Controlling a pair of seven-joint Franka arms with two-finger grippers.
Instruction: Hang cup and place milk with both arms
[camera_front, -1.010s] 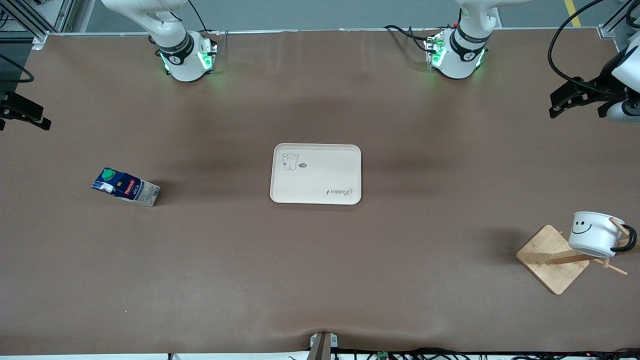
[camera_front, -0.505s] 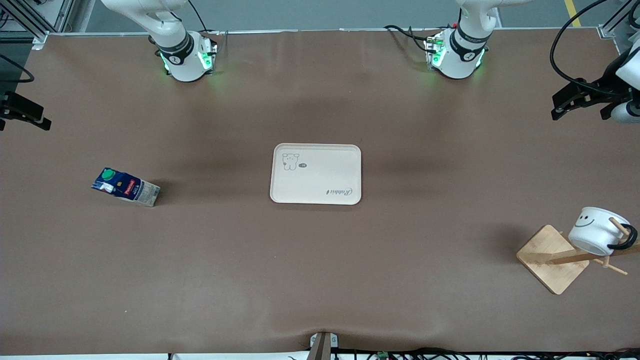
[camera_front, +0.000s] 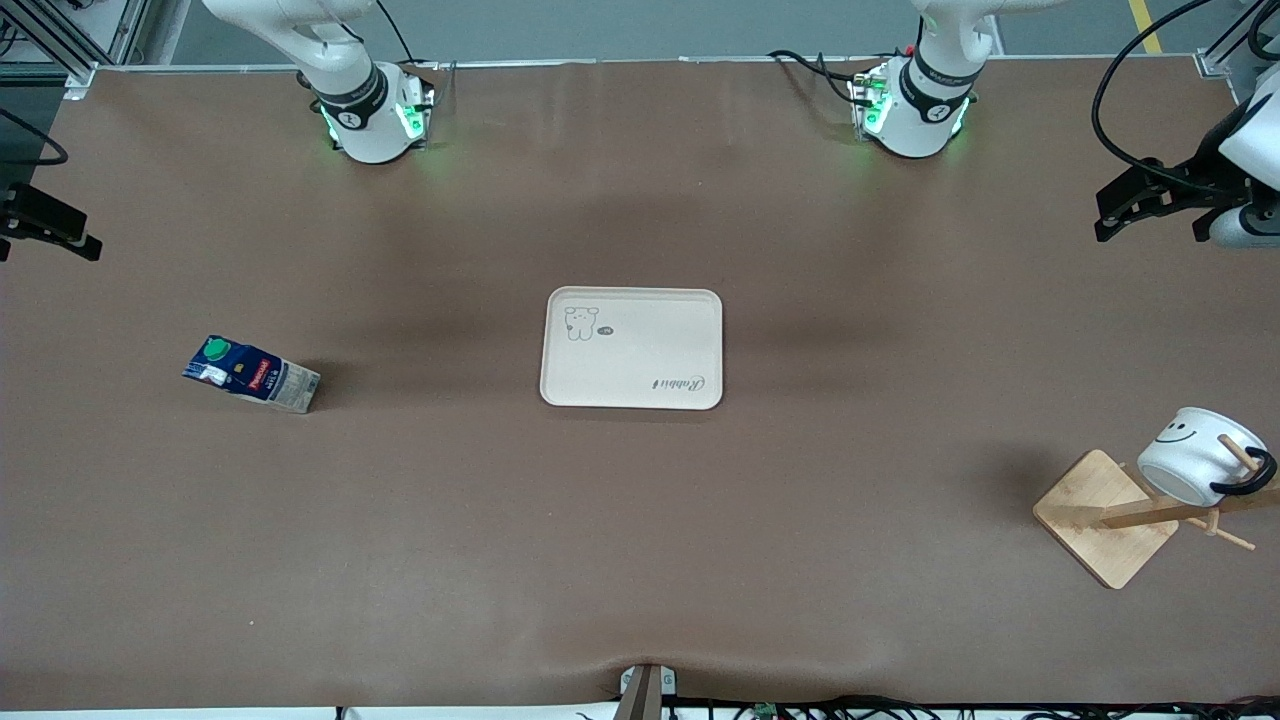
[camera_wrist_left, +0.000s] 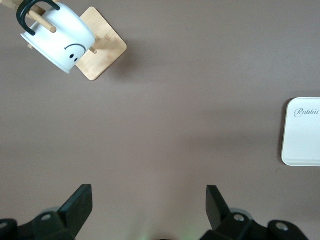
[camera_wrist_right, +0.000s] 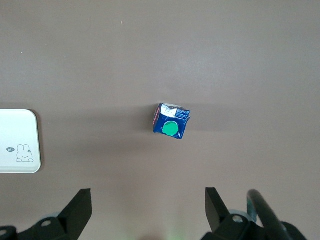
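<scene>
Two steps are named in the task, and one is judged to be done already, since the cup (camera_front: 1195, 455) is seen hung by its black handle on a peg of the wooden rack (camera_front: 1105, 518), in the lower part of the front view at the left arm's end of the table (camera_front: 640, 560). Starting from the right arm's end, the right gripper (camera_wrist_right: 148, 200) is held over bare table with its jaws spread wide and nothing between them. The milk (camera_front: 252, 374) is seen just below mid-height of the front view. It stands alone on the table with its green cap up, well apart from the tray (camera_front: 631, 348) at the middle of the frame. The tray is empty, so the placing of the milk is taken as the step in hand, not yet begun. Above the rack in the front view, the left gripper (camera_front: 1150, 195) is held over the table, released and empty, and its arm is judged to be waiting. For the next move, the right gripper would have to be lowered around the carton's sides and closed, so that the carton can be lifted and carried, presumably to the tray.
</scene>
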